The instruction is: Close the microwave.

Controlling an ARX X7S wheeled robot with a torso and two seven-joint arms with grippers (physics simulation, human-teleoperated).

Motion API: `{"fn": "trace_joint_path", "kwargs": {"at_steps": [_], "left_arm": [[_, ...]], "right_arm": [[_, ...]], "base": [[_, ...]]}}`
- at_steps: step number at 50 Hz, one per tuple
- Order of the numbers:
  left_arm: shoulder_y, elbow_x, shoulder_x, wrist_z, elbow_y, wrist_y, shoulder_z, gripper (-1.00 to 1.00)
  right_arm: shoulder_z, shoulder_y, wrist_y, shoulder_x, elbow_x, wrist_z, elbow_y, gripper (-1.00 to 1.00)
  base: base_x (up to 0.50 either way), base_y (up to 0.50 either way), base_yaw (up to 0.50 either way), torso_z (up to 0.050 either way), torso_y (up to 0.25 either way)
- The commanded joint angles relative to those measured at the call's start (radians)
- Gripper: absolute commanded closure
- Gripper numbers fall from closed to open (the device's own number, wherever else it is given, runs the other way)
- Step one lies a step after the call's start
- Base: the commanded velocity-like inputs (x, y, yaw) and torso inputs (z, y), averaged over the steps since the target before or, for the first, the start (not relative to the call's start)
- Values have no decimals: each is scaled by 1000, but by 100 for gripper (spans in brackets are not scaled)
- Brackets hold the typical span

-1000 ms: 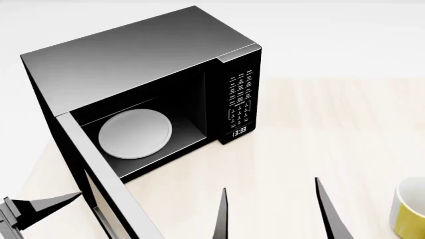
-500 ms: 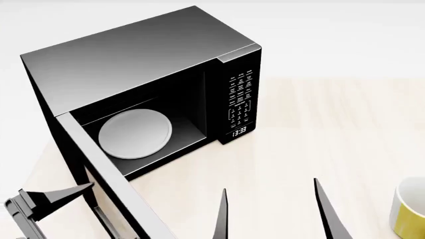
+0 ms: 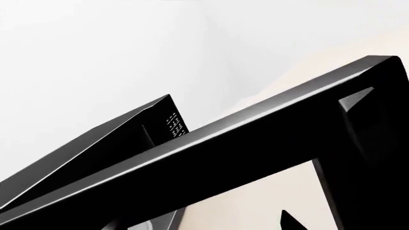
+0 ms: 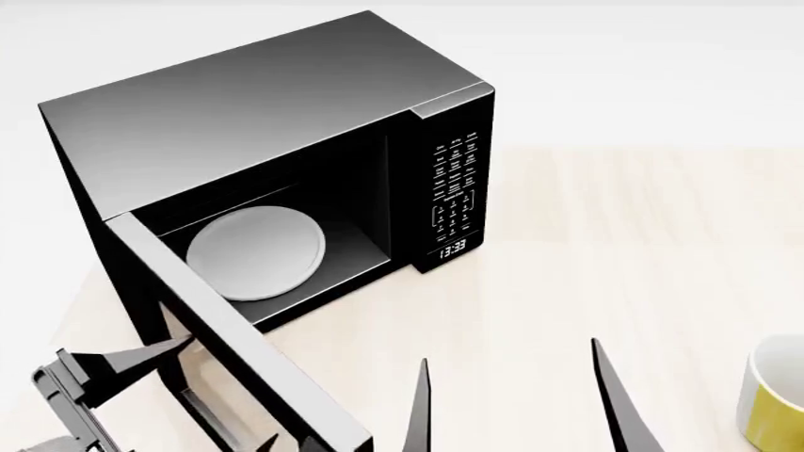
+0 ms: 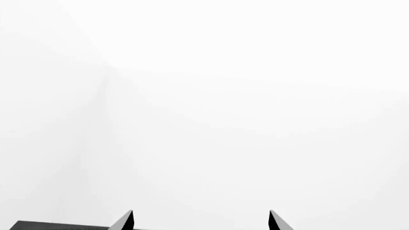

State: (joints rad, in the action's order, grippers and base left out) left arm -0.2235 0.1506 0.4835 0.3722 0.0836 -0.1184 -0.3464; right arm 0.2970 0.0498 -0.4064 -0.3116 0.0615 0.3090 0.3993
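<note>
The microwave [image 4: 270, 141] sits on the desk [image 4: 628, 245] in the upper left and centre of the head view, its cavity exposed and the white plate [image 4: 255, 253] lying inside, so the task is not finished. The door [image 4: 233, 353] juts out from the hinge at the left edge of the cavity toward the bottom of the frame, standing well away from the keypad panel [image 4: 453, 193]; judging by that angle, most of the swing is left to make. The left gripper [image 4: 188, 400] is at the lower left, one finger just beside the outer face of the door and another tip showing low on its inner side, so the fingers look spread around the door's edge; whether they touch it cannot be told. The right gripper [image 4: 515, 400] hangs at the bottom centre with its fingers wide apart, holding nothing. A yellow mug [image 4: 773, 395] stands at the right edge.
</note>
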Motion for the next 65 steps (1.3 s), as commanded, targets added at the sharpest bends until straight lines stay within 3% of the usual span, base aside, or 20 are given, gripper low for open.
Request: {"fn": "trace_joint_path", "kwargs": {"at_steps": [1, 65], "left_arm": [[-29, -16, -31, -11, -35, -6, 11, -100], [-153, -80, -158, -111, -247, -69, -25, -100]], "right_arm": [[-6, 0, 1, 5, 7, -6, -2, -100], [6, -12, 7, -19, -17, 22, -8, -100]], "base": [[0, 0, 0, 0, 0], [0, 0, 0, 0, 0]]}}
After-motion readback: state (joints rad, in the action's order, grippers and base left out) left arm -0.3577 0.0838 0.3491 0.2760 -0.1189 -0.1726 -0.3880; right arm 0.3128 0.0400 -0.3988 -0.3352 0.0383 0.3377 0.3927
